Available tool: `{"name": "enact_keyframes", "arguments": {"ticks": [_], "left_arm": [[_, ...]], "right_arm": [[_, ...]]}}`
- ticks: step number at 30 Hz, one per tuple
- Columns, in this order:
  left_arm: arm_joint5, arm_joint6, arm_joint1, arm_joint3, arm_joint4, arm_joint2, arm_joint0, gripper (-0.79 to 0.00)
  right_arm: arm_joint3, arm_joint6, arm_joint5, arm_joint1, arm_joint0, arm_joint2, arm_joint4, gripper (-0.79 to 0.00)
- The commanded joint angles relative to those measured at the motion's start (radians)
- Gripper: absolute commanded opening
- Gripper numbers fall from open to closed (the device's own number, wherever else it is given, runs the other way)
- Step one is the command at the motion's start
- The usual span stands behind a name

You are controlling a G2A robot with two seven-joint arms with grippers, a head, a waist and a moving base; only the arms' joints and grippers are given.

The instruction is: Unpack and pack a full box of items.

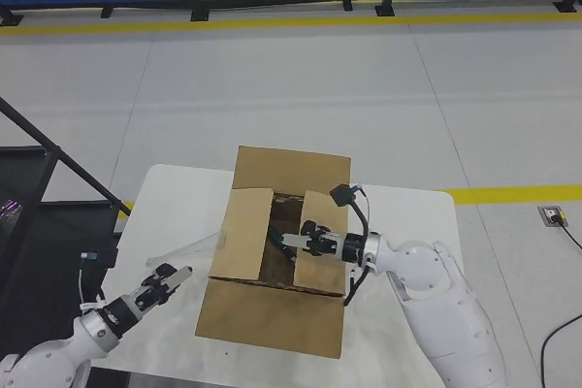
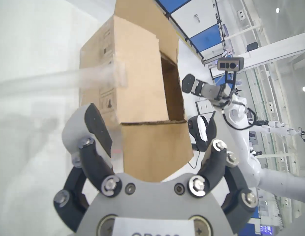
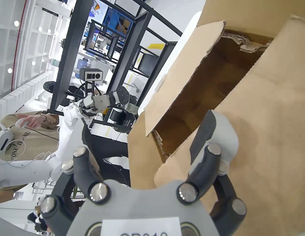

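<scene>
A brown cardboard box [image 1: 272, 310] stands in the middle of the white table [image 1: 175, 194] with its far and near flaps folded outward and its left and right flaps lying inward over part of the opening. My right gripper [image 1: 289, 242] hovers over the box opening, open; in the right wrist view its fingers [image 3: 211, 133] straddle a flap edge above the box's dark inside [image 3: 204, 84]. Something dark with a teal part [image 1: 274, 236] lies inside, partly hidden. My left gripper [image 1: 172, 280] sits low over the table beside the box, open and holding nothing; the left wrist view has the box wall [image 2: 140, 92] ahead of its fingers [image 2: 97, 124].
A strip of clear tape or film [image 2: 100, 77] sticks out from the box side toward my left gripper and lies across the table [image 1: 189, 250]. A black metal rack [image 1: 39, 184] stands off the table's left edge. Bare tabletop lies left of the box.
</scene>
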Motion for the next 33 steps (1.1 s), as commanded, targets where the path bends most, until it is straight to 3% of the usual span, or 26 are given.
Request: {"name": "enact_keyframes", "arguments": {"ticks": [1, 8, 14, 24, 33], "left_arm": [[-0.007, -0.106, 0.007, 0.022, -0.03, -0.014, 0.014, 0.0], [-0.015, -0.404, 0.032, 0.113, -0.09, -0.017, 0.011, 0.0], [-0.033, -0.518, 0.04, 0.174, -0.175, 0.049, -0.034, 0.0], [-0.066, -0.561, 0.048, 0.171, -0.407, 0.056, -0.056, 0.0], [-0.065, -0.534, 0.054, 0.126, -0.512, 0.052, -0.056, 0.0]], "right_arm": [[0.038, -0.016, -0.009, -0.002, 0.019, -0.017, -0.001, 0.0], [0.112, -0.058, -0.032, -0.003, 0.052, -0.048, 0.002, 0.0], [0.126, -0.109, -0.016, -0.002, 0.058, -0.068, -0.019, 0.0], [0.018, -0.219, -0.095, 0.018, -0.022, -0.027, -0.051, 0.0], [0.002, -0.225, -0.095, 0.021, -0.033, -0.021, -0.065, 0.0]]}}
